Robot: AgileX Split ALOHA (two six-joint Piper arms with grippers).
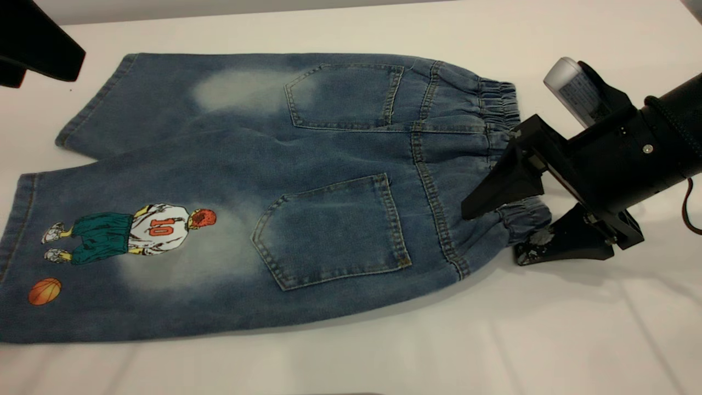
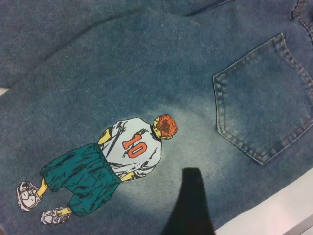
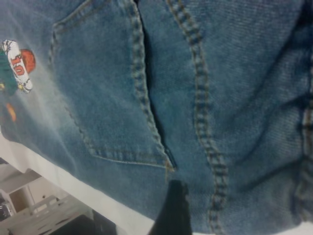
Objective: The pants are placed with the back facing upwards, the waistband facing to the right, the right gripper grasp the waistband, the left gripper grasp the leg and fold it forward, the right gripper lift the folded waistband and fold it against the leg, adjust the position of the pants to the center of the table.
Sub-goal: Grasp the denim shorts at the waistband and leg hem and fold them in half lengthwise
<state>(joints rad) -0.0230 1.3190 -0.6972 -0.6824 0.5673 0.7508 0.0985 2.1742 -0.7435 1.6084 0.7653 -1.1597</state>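
Now | right tool (image 1: 496,230) spread (astride waistband (image 1: 521,214)) | pants (image 1: 247,186) flat

pants (image 1: 263,186): flat on table (image 1: 548,340), back up
waistband (image 1: 502,109): right end
leg (image 1: 109,263): front-left
right gripper (image 1: 496,233): at waistband, front corner
left gripper (image 1: 33,46): rear-left

The pants (image 1: 307,186), faded blue denim, lie flat and back-up on the white bench (image 1: 548,340). Their gathered waistband (image 1: 502,104) points right. The leg (image 1: 109,258), printed with a number 10 player and an orange basketball, lies near and left.
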